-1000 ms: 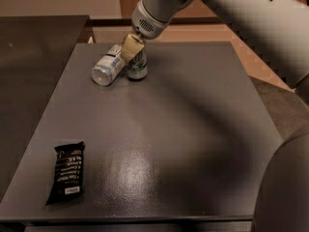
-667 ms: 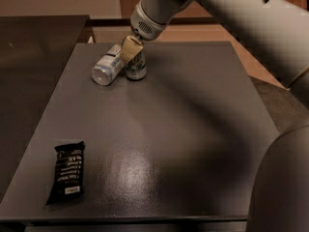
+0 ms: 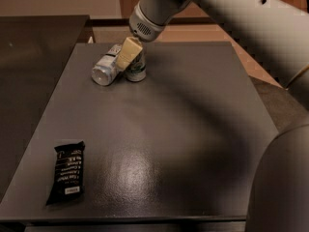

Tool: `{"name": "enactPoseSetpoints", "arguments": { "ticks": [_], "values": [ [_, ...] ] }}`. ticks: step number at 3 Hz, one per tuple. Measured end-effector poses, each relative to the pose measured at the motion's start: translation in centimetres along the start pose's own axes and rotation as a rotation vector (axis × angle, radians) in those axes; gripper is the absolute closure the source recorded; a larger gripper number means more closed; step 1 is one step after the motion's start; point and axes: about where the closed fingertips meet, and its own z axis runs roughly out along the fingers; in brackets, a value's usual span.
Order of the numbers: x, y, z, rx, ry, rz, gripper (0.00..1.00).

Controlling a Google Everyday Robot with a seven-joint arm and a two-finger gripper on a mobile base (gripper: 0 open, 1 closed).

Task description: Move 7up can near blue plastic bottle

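The 7up can (image 3: 137, 70) stands upright at the far left of the dark table (image 3: 183, 129). The blue plastic bottle (image 3: 106, 68) lies on its side right beside the can, on its left, touching or nearly touching it. My gripper (image 3: 130, 54) comes down from the upper right and sits at the can's top, partly covering it. It is open and does not grip the can.
A flat black snack bar wrapper (image 3: 67, 172) lies near the table's front left corner. A second dark surface (image 3: 29, 62) adjoins on the left. My arm's large pale body (image 3: 280, 178) fills the right side of the view.
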Motion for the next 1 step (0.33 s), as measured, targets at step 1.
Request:
{"name": "enactPoseSetpoints", "arguments": {
  "ticks": [1],
  "values": [
    [0.0,0.0,0.01,0.0,0.0,0.0,0.0]
  ]
}}
